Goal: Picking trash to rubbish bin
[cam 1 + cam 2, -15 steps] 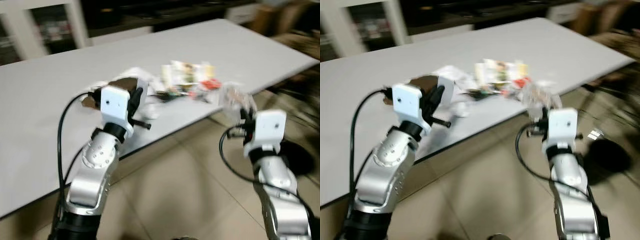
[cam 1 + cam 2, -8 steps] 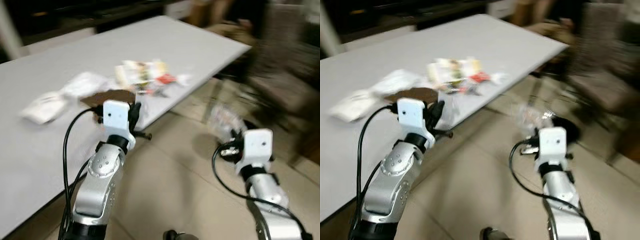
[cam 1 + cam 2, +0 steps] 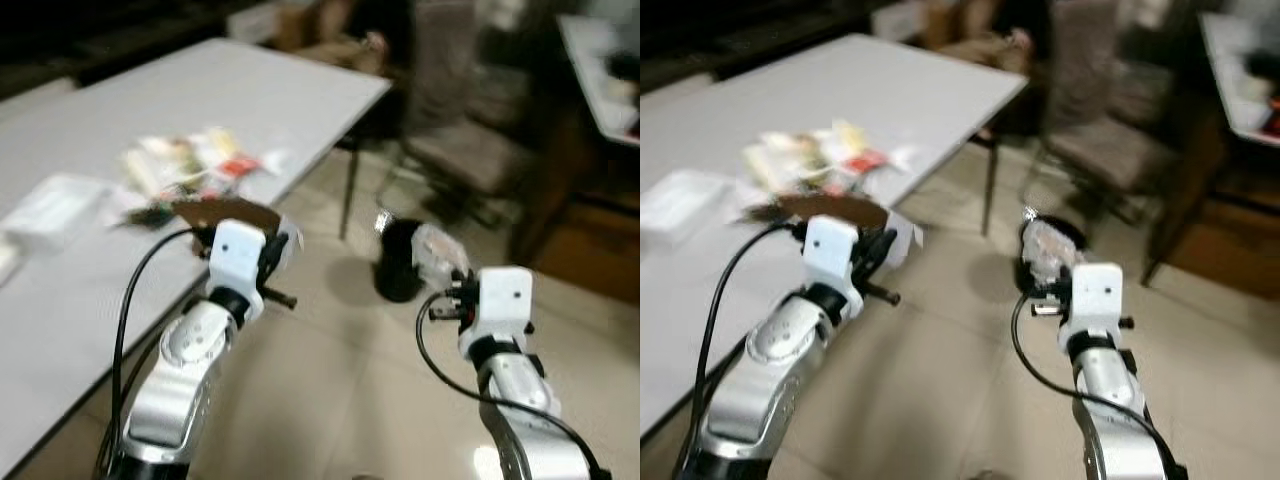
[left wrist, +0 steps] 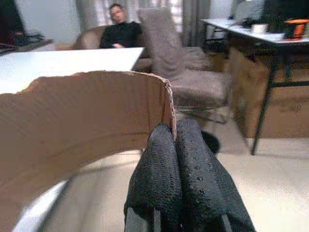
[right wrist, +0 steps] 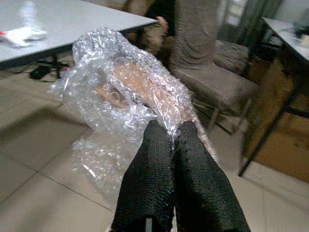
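My left gripper [image 4: 174,140] is shut on a torn piece of brown cardboard [image 4: 82,116], held up beside the white table [image 3: 250,80]. The cardboard piece [image 3: 225,211] juts out over the table's edge. My right gripper [image 5: 173,137] is shut on a crumpled wad of clear bubble wrap [image 5: 125,92], which I hold over the tiled floor. A black rubbish bin [image 3: 400,262] stands on the floor just beyond the bubble wrap [image 3: 437,255]. More trash [image 3: 190,160], a heap of wrappers and packets, lies on the table to the left.
A grey upholstered chair [image 3: 465,120] stands behind the bin. A person [image 4: 118,29] in black sits on a sofa at the back. A second table [image 4: 256,36] with cardboard boxes under it is to the right. Open tiled floor [image 3: 340,380] lies ahead.
The camera has swung to the right: the table and its trash have slid left, and the bin and chair have come into view. Both grippers keep their hold.
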Controlling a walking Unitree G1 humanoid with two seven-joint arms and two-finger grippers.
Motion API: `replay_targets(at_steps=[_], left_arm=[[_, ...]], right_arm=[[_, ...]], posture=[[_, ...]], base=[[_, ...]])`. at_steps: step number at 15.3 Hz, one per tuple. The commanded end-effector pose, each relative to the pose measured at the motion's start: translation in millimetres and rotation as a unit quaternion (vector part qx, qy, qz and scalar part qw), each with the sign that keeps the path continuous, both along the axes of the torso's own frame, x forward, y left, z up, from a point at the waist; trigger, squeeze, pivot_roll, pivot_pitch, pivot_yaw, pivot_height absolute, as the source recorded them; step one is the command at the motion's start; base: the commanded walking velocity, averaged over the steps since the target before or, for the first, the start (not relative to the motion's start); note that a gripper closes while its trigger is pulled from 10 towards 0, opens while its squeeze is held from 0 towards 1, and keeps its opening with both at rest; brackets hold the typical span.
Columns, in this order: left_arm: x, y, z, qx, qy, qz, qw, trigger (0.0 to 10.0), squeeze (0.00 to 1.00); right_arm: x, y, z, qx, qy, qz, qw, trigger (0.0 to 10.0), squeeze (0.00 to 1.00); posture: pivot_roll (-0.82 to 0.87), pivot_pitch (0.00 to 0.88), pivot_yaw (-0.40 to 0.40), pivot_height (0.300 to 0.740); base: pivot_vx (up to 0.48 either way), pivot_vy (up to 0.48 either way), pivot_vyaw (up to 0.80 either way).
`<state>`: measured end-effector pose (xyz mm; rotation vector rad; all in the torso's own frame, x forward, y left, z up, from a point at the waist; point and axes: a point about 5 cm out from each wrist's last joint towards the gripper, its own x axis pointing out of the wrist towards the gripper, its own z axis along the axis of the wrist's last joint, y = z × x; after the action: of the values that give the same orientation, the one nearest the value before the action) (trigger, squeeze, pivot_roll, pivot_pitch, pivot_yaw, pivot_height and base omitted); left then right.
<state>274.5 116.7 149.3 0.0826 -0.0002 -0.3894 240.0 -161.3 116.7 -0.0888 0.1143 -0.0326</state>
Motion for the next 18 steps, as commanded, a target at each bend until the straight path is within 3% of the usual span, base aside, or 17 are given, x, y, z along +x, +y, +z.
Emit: replay_targets(at_steps=[1, 4, 7, 8, 9, 15, 18], left_arm=[[-2.3, -5.0, -0.2, -0.006, 0.002, -0.014, 1.000, 10.0, 0.00], [3.3, -0.7, -3.6, 0.015, -0.008, 0.015, 1.000, 10.0, 0.00], [2.2, -4.0, -3.0, 0.018, -0.035, -0.001, 0.999, 10.0, 0.00], [-2.2, -5.4, -6.4, 0.031, -0.021, -0.007, 0.999, 10.0, 0.00], [-3.1, -7.3, -3.3, 0.039, -0.027, -0.015, 0.999, 10.0, 0.00], [-1.2, -9.2, -5.8, 0.050, -0.021, -0.029, 0.998, 10.0, 0.00], [2.1, -9.2, -7.5, 0.044, -0.017, -0.020, 0.999, 10.0, 0.00]], right_arm=[[-0.6, -4.9, 0.5, -0.005, 0.006, -0.007, 1.000, 10.0, 0.00], [-4.2, -6.0, -13.2, -0.016, 0.041, -0.004, 0.999, 10.0, 0.00], [-5.7, -4.1, -19.7, -0.027, 0.058, 0.005, 0.998, 10.0, 0.00], [-6.3, -4.1, -21.6, -0.029, 0.065, 0.012, 0.997, 10.0, 0.00], [-6.0, -3.3, -22.9, -0.045, 0.071, 0.021, 0.996, 10.0, 0.00], [-3.1, -0.6, -26.7, -0.039, 0.080, 0.020, 0.996, 10.0, 0.00], [-2.7, -4.2, -27.5, -0.035, 0.081, 0.017, 0.996, 10.0, 0.00]], posture=[[-0.21, 0.000, -0.024, 0.740], [-0.22, 0.000, -0.023, 0.740], [-0.22, 0.000, -0.023, 0.740], [-0.21, 0.000, -0.020, 0.740], [-0.21, 0.000, -0.017, 0.740], [-0.23, 0.000, -0.009, 0.740], [-0.24, 0.000, -0.003, 0.740]], base=[[0.000, 0.000, -0.80], [0.000, 0.000, -0.80], [0.000, 0.000, -0.80], [0.000, 0.000, -0.76], [0.240, 0.000, 0.00], [0.299, 0.000, 0.00], [0.350, 0.000, -0.54]])
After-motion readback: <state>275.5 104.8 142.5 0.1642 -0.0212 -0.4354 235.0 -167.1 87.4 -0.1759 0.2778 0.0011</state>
